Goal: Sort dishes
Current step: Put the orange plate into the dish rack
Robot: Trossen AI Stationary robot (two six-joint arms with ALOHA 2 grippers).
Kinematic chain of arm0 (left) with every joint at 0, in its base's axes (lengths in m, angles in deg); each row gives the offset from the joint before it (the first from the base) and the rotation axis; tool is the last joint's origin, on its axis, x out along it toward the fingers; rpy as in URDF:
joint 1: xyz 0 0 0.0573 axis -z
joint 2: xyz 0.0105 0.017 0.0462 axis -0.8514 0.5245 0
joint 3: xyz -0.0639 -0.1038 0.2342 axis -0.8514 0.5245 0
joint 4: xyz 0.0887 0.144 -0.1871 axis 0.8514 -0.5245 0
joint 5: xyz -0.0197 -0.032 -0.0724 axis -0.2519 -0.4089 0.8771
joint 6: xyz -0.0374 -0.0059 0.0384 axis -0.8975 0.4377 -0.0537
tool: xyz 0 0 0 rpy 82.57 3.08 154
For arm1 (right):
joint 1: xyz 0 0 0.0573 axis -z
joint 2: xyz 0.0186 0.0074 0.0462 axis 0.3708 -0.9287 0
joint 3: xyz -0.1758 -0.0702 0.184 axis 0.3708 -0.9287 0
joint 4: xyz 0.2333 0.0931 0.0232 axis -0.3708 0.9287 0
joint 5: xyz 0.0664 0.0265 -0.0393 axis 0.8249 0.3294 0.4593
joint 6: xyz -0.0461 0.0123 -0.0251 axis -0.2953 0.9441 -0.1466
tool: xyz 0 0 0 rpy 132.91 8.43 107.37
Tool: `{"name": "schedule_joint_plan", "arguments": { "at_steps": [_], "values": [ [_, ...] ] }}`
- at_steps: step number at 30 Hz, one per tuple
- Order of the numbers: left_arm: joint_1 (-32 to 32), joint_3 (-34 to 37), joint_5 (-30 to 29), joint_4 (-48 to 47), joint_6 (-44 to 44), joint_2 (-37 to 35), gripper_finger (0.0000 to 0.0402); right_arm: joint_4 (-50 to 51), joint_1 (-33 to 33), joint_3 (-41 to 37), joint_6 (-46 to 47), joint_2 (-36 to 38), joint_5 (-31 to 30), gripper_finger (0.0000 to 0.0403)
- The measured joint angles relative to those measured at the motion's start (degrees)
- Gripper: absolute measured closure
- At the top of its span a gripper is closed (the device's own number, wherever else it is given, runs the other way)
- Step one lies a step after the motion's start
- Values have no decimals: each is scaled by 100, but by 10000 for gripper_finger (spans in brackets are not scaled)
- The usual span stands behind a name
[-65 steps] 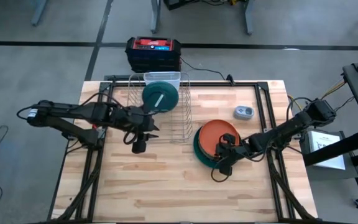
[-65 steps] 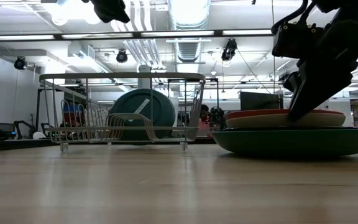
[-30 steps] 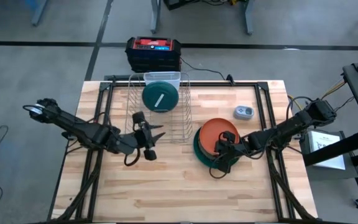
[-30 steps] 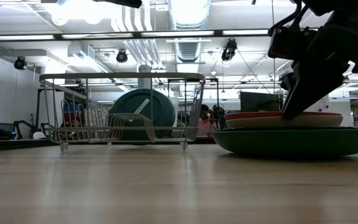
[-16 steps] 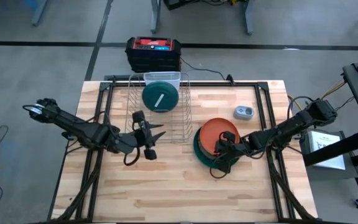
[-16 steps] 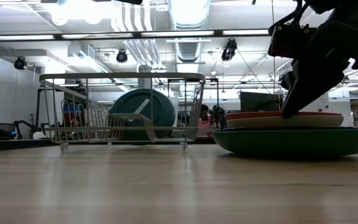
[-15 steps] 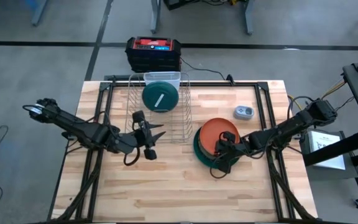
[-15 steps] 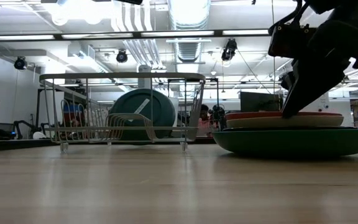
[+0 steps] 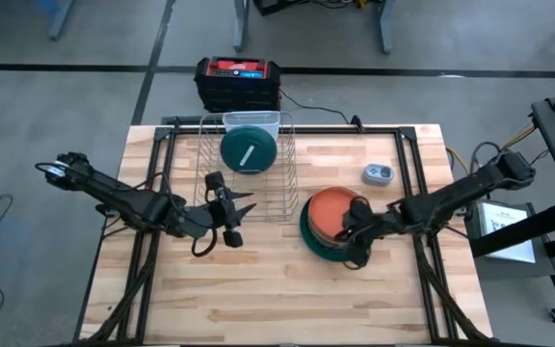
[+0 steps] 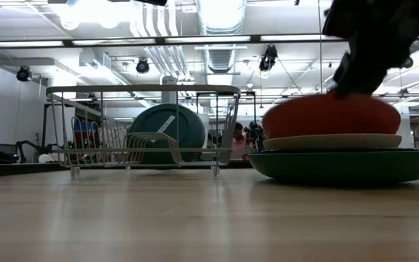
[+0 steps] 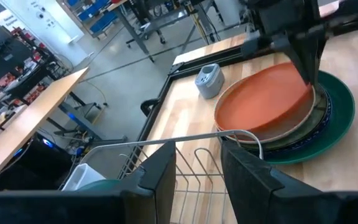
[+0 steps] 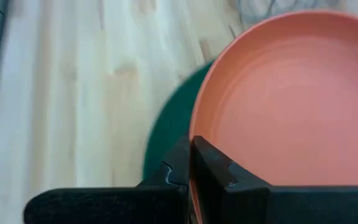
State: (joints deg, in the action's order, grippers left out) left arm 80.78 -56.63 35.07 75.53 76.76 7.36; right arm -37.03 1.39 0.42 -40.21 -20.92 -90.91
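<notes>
Four cameras covered one wooden table (image 9: 258,289).
One looked straight down, one level across the tabletop; both wrist views sat close, sharing the round orange plate (image 9: 333,212) (image 10: 331,116) (image 11: 263,102) (image 12: 291,106).

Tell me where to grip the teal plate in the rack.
Take the teal plate by its top rim, coming straight down. It stands on edge between the rack wires, so only the upper edge is free. The left gripper is nearest.
</notes>
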Motion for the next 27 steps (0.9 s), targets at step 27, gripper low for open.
{"name": "schedule_joint_plan", "arguments": {
  "at_steps": [27],
  "values": [
    [13,39,-4136,-754,-77,-24,284,-2653,1439,-2,-884,2864,1130,403]
  ]
}}
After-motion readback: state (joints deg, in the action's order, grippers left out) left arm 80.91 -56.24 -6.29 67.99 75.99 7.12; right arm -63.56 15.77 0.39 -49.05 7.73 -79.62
